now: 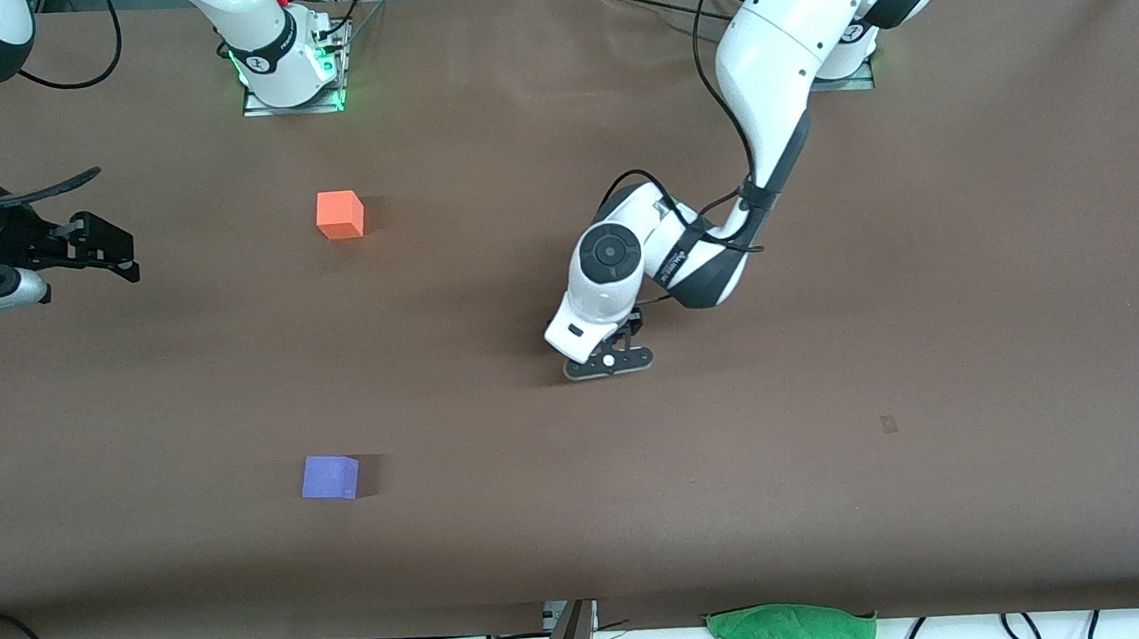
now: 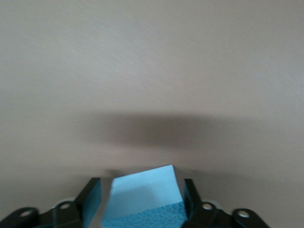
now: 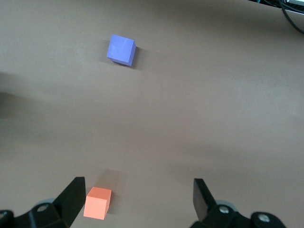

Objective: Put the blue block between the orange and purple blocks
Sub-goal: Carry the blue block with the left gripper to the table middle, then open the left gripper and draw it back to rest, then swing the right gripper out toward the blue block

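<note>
The blue block [image 2: 145, 197] lies between the fingers of my left gripper [image 2: 141, 186], turned at an angle. One finger touches it and a narrow gap shows at the other finger, so the jaws stand open around it. In the front view the left gripper [image 1: 610, 359] is down at the table's middle and hides the block. The orange block [image 1: 340, 215] sits toward the right arm's end, and the purple block [image 1: 330, 477] is nearer the front camera than it. My right gripper [image 1: 109, 249] waits open and empty in the air at the right arm's end; its wrist view [image 3: 137, 190] shows the orange block [image 3: 97, 203] and the purple block [image 3: 121, 49].
A green cloth [image 1: 790, 633] and cables lie at the table's front edge. The brown table [image 1: 931, 334] stretches bare toward the left arm's end.
</note>
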You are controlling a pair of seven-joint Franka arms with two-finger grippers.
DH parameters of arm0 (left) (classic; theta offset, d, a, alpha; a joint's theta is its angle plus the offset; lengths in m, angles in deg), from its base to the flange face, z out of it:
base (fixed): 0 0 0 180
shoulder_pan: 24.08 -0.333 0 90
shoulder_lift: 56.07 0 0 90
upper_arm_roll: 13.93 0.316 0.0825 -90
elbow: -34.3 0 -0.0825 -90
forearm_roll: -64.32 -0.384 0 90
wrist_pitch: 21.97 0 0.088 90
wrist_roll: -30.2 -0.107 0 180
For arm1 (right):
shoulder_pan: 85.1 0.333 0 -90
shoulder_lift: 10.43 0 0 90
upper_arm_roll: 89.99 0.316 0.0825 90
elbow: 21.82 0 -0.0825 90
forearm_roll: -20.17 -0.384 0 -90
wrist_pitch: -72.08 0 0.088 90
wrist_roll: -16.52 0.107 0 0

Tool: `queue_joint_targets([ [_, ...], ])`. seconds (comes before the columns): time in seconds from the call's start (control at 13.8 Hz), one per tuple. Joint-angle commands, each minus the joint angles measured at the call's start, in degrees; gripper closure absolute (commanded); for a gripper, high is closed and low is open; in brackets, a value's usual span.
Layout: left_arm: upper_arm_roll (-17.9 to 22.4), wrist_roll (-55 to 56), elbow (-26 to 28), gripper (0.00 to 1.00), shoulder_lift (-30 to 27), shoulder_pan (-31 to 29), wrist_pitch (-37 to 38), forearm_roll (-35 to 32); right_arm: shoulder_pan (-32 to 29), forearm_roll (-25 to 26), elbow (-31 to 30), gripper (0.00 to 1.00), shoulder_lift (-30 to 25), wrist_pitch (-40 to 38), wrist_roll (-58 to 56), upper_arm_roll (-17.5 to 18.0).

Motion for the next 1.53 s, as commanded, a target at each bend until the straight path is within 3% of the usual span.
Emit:
queue_joint_targets([
  [0.0, 0.4, 0.2, -4.2, 0.00, -4.1, -2.2, 10.6, 2.1, -0.3, 0.5, 1.3, 0.00, 0.5, -0.9, -0.7, 0.2],
  [0.22, 0.6, -2.3, -2.1, 0.00, -9.9, -6.9, 11.4, 2.3, -0.3, 0.5, 1.3, 0.00, 0.5, -1.0, -0.7, 0.2],
  [0.58, 0.6, -30.4, 11.0, 0.00, -24.4, -20.1, 11.6, 4.1, -0.3, 0.5, 1.3, 0.00, 0.5, -0.9, -0.7, 0.2],
  [0.73, 0.6, -37.1, 13.9, 0.00, -28.6, -24.9, 14.6, 5.7, -0.4, 0.5, 1.3, 0.00, 0.5, -0.9, -0.7, 0.2],
  [1.16, 1.4, -44.0, 13.8, 0.00, -40.4, -33.6, 26.6, 5.9, -0.4, 0.5, 1.3, 0.00, 0.5, -0.9, -0.4, 0.2],
  [1.45, 6.5, -44.3, 13.1, 0.00, -45.3, -34.2, 32.1, 6.0, -0.3, 0.7, 1.4, 0.00, 0.4, -0.9, -0.2, 0.2],
])
